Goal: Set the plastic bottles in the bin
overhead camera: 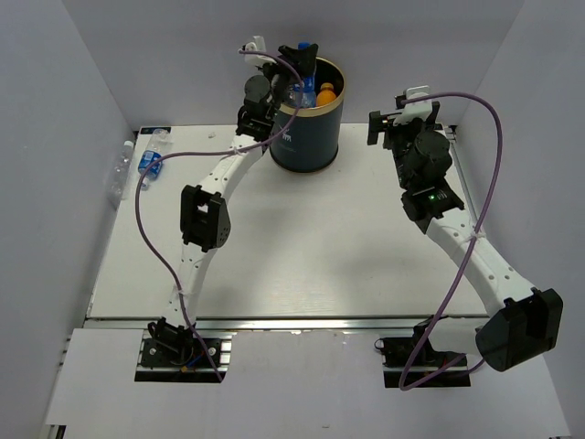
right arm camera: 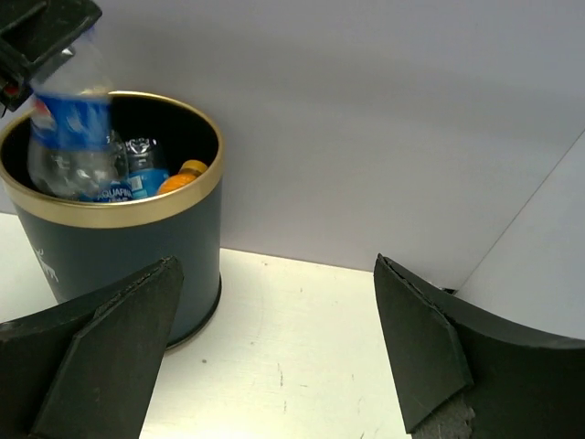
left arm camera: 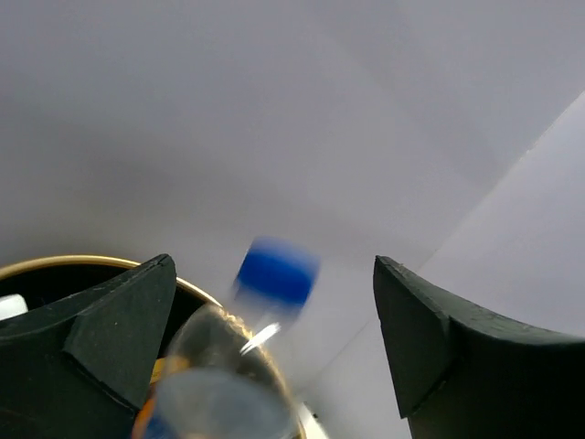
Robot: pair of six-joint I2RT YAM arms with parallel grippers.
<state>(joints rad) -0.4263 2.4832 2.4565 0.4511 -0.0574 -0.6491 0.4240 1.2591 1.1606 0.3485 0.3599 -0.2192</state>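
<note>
1. Holding left jaws wide apart right above the bin (overhead camera: 306, 142), clamped on nothing.
2. Catching a bottle (right arm camera: 71, 137) blurred between and below those jaws, touching neither, blue cap up, lower half already inside the bin's gold rim; judged to be let go and dropping.
3. Finding three more deeper inside the bin: two clear bottles (right arm camera: 137, 165) and an orange bottle (right arm camera: 187, 172) beside them.
4. Holding right jaws equally wide, with nothing between them, over the counter (overhead camera: 320, 247) well right of the bin.
5. Spotting spare bottles (overhead camera: 151, 163) lying on the counter well left of the bin, against the side wall; cannot tell the exact count through the reflections.
6. Judging these as light, thin-walled and springy: likely to dent under a hard squeeze and to roll when nudged. Smooth and round too, so probably slippery on plain plastic.
7. Best taken across the middle, on the label band, where the sides run straight and jaws can close squarely. Better to avoid the tapering neck and cap, apt to squirt out.
8. Little care needed on release: wide bin mouth, tough bottles.
</note>
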